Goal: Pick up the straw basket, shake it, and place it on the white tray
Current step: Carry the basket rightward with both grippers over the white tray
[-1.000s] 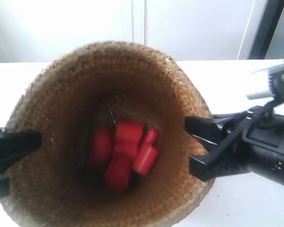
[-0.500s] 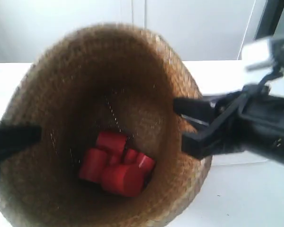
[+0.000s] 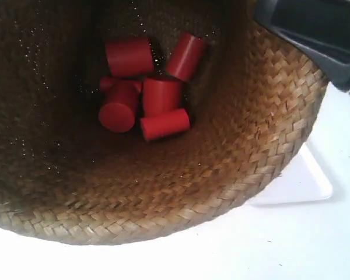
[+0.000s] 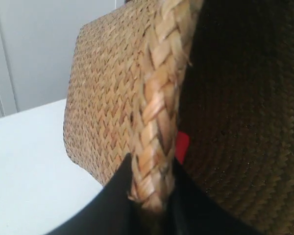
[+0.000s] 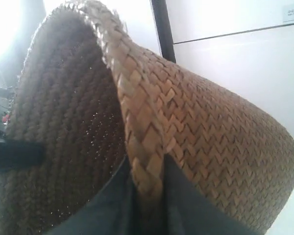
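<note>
STATE | large brown woven straw basket is held aloft, red cylinders inside | left gripper and right gripper are each pinched on its braided rim, at opposite sides | flat white plastic tray is seen below on the tabletop, offset right, partly hidden | a rightward lowering is judged needed

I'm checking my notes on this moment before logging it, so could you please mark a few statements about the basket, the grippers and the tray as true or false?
1. The straw basket holds several red cylinders. True.
2. The left gripper hangs open, clear of the basket. False: its jaws pinch the braided rim, one inside, one outside.
3. The right gripper is shut on the braided rim. True.
4. The white tray lies inside the basket. False: it lies outside on the white table, partly hidden by the basket.
</note>
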`<state>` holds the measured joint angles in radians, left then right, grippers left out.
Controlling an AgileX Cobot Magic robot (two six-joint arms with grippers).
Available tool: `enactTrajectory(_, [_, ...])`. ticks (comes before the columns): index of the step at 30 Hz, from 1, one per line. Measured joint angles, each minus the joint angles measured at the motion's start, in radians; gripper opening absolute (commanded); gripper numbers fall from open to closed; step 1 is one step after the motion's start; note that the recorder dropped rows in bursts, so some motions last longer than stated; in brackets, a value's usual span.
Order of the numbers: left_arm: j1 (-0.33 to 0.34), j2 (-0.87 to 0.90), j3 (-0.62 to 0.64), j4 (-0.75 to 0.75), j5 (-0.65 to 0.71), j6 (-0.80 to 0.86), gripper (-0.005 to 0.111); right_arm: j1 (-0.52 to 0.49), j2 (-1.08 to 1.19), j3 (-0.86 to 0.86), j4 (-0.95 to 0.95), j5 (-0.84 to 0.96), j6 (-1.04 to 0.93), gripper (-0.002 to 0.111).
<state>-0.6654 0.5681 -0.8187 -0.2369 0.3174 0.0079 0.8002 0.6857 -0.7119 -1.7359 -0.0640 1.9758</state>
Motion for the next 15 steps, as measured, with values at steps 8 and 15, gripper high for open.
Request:
enactTrajectory(8, [0.000, 0.186, -0.129, 0.034, 0.108, -0.054, 0.000, -0.002, 0.024, -0.017, 0.000, 0.073, 0.050, 0.000])
enactTrajectory(15, [0.000, 0.410, -0.310, 0.133, 0.279, -0.139, 0.000, -0.002, 0.118, -0.019, 0.007, 0.179, 0.018, 0.000])
